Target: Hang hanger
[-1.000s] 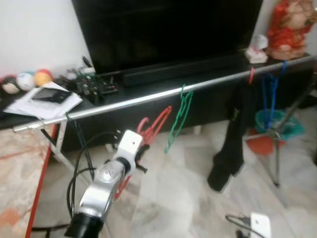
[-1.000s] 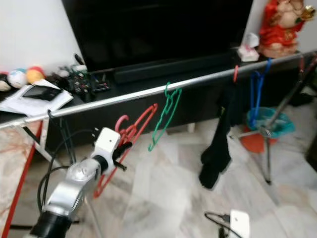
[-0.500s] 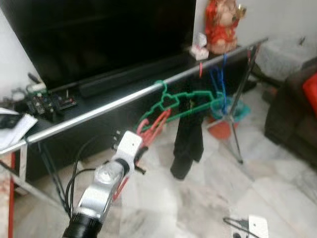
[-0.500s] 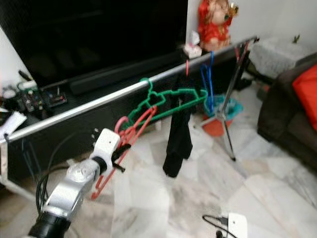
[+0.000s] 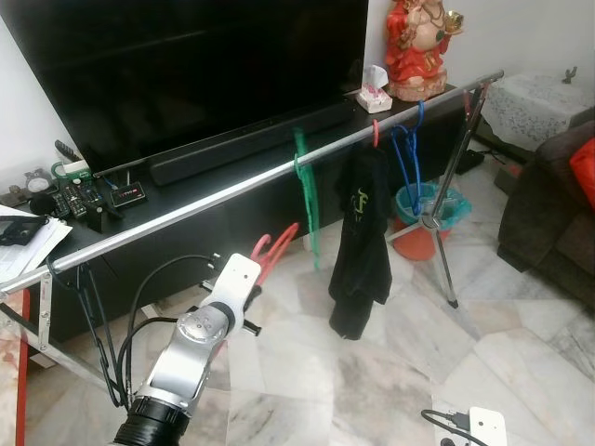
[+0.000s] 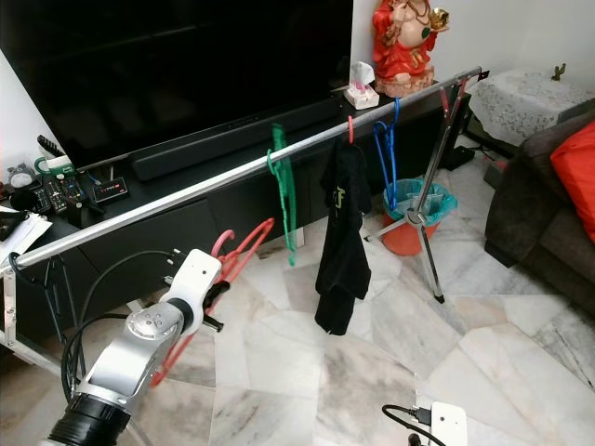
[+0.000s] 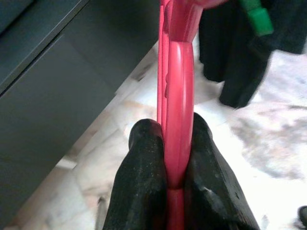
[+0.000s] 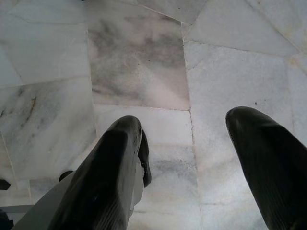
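the left hand (image 7: 175, 143) is clenched on a red hanger (image 5: 272, 249), holding it low in front of the silver rail (image 5: 186, 215), below it and not touching. a green hanger (image 5: 305, 190) and a black garment (image 5: 361, 242) hang on the rail. the right hand (image 8: 192, 158) hangs spread open over the marble floor (image 8: 139, 62).
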Tool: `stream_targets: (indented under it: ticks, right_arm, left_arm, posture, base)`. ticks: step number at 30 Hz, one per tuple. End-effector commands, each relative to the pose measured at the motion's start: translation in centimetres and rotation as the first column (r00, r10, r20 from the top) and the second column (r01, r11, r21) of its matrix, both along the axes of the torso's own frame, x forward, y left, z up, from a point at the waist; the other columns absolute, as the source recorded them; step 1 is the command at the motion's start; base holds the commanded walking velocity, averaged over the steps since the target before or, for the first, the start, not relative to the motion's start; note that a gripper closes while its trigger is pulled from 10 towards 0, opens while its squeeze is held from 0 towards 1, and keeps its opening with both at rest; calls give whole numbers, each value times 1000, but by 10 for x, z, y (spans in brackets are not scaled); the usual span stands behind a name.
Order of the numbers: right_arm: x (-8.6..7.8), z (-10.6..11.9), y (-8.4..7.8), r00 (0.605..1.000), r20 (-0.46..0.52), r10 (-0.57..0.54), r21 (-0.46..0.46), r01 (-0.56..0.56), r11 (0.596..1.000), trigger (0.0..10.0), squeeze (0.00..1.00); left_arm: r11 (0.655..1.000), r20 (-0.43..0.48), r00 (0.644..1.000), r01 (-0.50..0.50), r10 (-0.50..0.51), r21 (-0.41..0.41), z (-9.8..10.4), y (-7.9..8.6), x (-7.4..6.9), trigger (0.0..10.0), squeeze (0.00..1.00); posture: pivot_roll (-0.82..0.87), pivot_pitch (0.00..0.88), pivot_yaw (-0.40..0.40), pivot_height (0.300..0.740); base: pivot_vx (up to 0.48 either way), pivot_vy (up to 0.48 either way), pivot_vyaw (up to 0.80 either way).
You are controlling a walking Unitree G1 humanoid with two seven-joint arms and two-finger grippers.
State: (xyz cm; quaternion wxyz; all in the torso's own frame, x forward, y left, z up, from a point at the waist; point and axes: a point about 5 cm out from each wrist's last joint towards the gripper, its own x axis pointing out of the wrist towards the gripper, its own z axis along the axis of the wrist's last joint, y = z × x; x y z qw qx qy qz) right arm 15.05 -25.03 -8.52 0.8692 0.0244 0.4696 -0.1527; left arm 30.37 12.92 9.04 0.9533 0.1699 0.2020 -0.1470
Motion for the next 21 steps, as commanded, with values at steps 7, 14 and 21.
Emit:
stream_targets:
  ticks: [7,14,21]
  right_arm:
    - [-1,-1,1,1000,1,-13,3,13,1000,10000,0]
    - [-1,-1,1,1000,0,-11,2,11,1000,10000,0]
    - [0,0,1,1000,0,-11,0,11,1000,10000,0]
  left_arm:
    - [989,15,989,-146,146,16,-3,16,11,10000,0]
    - [966,-5,977,-210,212,-151,-3,10,22,10000,0]
    - [940,6,957,-283,289,-189,0,12,36,10000,0]
  posture:
    - [-48,0,91,740]
    - [-51,0,88,740]
    - [-47,0,83,740]
  base:
    - [0,0,0]
    - [0,0,0]
    - [0,0,0]
